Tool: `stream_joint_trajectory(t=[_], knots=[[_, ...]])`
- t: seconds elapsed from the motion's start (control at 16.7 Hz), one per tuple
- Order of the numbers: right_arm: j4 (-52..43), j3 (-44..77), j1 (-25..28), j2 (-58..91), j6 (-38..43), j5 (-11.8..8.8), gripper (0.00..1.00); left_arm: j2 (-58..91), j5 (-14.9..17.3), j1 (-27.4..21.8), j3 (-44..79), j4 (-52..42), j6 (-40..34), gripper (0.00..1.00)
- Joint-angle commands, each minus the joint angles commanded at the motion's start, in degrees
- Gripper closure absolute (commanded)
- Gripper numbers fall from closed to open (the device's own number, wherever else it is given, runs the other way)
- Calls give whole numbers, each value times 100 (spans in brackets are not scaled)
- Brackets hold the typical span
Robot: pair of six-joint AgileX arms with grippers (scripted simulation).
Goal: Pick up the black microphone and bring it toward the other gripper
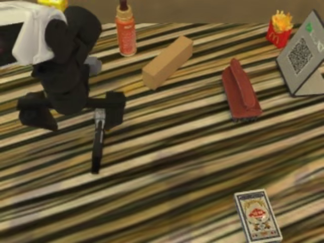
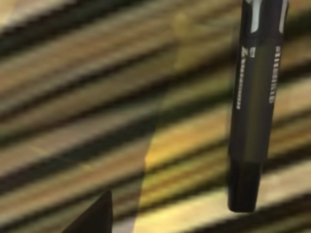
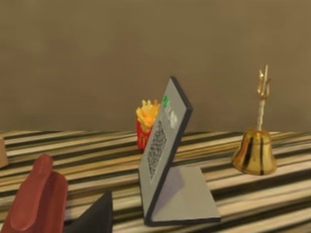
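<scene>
The black microphone (image 1: 96, 144) lies flat on the striped table, its grey mesh head (image 1: 99, 115) towards the back and its slim handle pointing to the front. My left gripper (image 1: 105, 109) hangs right over the head end, open, with nothing held. In the left wrist view the black handle (image 2: 252, 107) runs along one side and a single black fingertip (image 2: 95, 218) shows apart from it. The other gripper, my right one, is out of the top view. Its wrist view shows one black fingertip (image 3: 95, 216), set wide, low in the picture, left of centre.
A tan block (image 1: 167, 62) and an orange bottle (image 1: 125, 33) stand behind the microphone. A dark red brush (image 1: 241, 91), a fries box (image 1: 280, 28) and a grey QR stand (image 1: 304, 55) are at the right, a card box (image 1: 257, 215) at the front right. A brass bell (image 3: 255, 150) stands by the QR stand.
</scene>
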Motion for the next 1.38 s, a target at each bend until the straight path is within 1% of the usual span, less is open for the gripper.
stream_joint_trajectory(t=[0.18,0.54,0.72,1.02,1.14,1.38], knots=[[0,0,0,0,0,0,0,467,-11,-104,387,-227,-95,0],[0,0,0,0,0,0,0,517,-9,-86,402,-220,-97,0],[0,0,0,0,0,0,0,758,-8,-82,214,184,-68,0],[0,0,0,0,0,0,0,1459,0,-45,-310,1480,-22,0],[0,0,0,0,0,0,0,1611,2,-38,-412,1688,-13,0],[0,0,0,0,0,0,0,1622,2,-37,-420,1704,-12,0]])
